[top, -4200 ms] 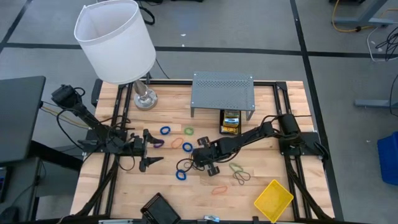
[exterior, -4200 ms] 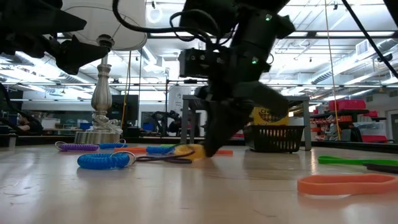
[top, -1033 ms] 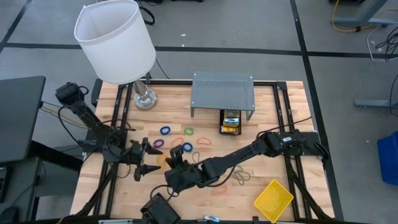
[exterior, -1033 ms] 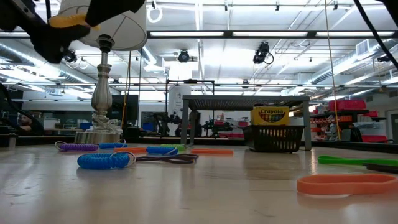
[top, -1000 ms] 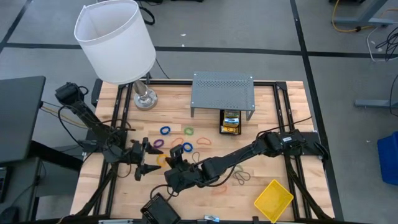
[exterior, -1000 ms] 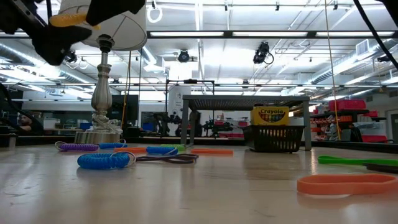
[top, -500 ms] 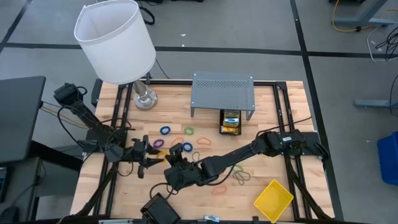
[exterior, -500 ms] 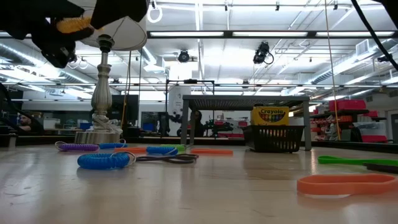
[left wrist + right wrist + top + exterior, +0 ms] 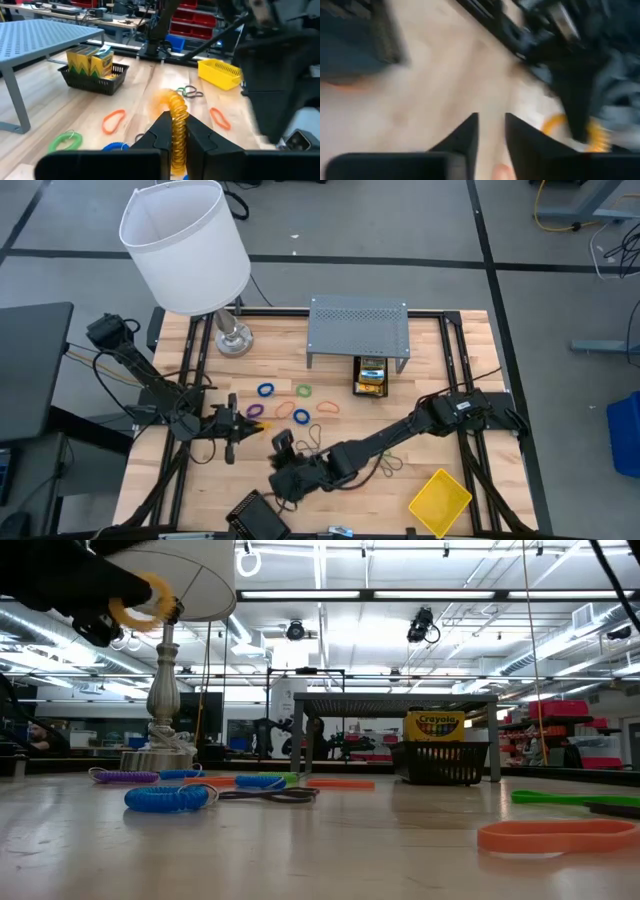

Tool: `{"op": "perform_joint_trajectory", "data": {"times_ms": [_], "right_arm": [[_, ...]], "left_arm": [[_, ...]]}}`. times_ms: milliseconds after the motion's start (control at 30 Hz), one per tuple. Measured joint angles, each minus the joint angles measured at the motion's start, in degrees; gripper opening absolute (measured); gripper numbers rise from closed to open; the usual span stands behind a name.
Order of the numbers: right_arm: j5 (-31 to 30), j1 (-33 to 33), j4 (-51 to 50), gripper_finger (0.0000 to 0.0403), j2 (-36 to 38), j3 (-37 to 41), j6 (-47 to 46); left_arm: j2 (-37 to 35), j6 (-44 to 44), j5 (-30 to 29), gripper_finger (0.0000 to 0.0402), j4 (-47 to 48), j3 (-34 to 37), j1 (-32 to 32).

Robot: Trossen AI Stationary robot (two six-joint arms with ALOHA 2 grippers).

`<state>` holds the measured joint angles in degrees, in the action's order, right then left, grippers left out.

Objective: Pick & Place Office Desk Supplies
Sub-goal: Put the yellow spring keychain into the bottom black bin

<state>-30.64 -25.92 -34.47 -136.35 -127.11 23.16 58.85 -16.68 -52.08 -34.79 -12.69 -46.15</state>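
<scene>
A yellow coiled loop (image 9: 172, 107) is up in the air over the table's left part, with my left gripper (image 9: 243, 429) shut on it. In the low view the loop (image 9: 142, 598) shows high at the left. My right gripper (image 9: 491, 125) stands just off it toward the near edge (image 9: 283, 442), its fingers a little apart with nothing between them. Blue (image 9: 265, 391), green (image 9: 304, 391), orange (image 9: 328, 407) and purple (image 9: 254, 411) loops lie flat on the wood. Crayon boxes (image 9: 371, 375) stand in a black mesh tray. My left gripper pinches one side of the yellow coiled loop (image 9: 176, 131) between its two fingers. The fingers come about level, pointing toward the table's right side. The rest of the loop (image 9: 169, 100) sticks out past the fingertips, clear of the table.
A grey perforated shelf (image 9: 358, 330) stands at the back over the crayon tray, and a white-shaded lamp (image 9: 185, 245) at the far left. A yellow tray (image 9: 440, 500) lies near right, a black mesh tray (image 9: 255, 515) at the near edge. Green bands (image 9: 382, 458) lie by the right arm.
My left gripper has shut on the yellow loop, which my right gripper was holding up to it. My right gripper has opened, let the loop go and drawn back toward the near edge. The loop stays in the air in the left gripper.
</scene>
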Motion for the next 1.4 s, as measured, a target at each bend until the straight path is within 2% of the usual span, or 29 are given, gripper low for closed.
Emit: {"op": "perform_joint_trajectory", "data": {"times_ms": [100,200,267,367,500,533,800,967,1133,1400], "right_arm": [[8.2,-0.6,-1.8,0.0151,0.8,0.0,-5.5],[21.9,-0.5,-0.3,0.0187,1.2,0.0,-11.5],[30.1,-0.5,1.9,0.0187,0.9,0.0,-15.2],[37.4,-1.0,5.9,0.0143,-0.3,-0.1,-17.9],[40.3,-1.1,7.3,0.0027,-0.7,0.0,-18.4],[41.6,-1.0,7.7,0.0015,-0.7,0.0,-18.5],[51.4,-1.0,13.9,0.0003,-6.0,0.0,-23.2],[51.4,-1.1,14.0,0.0002,-7.5,0.0,-24.7],[47.6,-1.3,10.5,0.0001,-7.4,0.0,-24.4],[48.7,-1.7,7.7,0.0001,-7.4,0.0,-24.8]], "left_arm": [[0.0,-0.4,-0.6,0.0025,1.3,0.0,0.0],[0.0,0.3,-0.7,0.0025,1.3,0.0,0.1],[0.0,1.0,-1.1,0.0025,1.2,0.0,0.4],[-0.2,1.6,-2.1,0.0025,1.3,0.0,0.5],[-0.4,2.6,-2.8,0.0025,0.9,0.0,0.5],[-0.4,2.9,-3.3,0.0025,0.7,0.0,0.5],[-3.5,4.3,-3.5,0.0024,0.7,0.0,0.9],[-5.8,6.3,-3.4,0.0024,0.7,0.0,1.3],[-7.5,7.2,-3.2,0.0024,0.7,0.0,1.2],[-8.7,8.9,-3.2,0.0024,0.8,0.0,1.2]]}}
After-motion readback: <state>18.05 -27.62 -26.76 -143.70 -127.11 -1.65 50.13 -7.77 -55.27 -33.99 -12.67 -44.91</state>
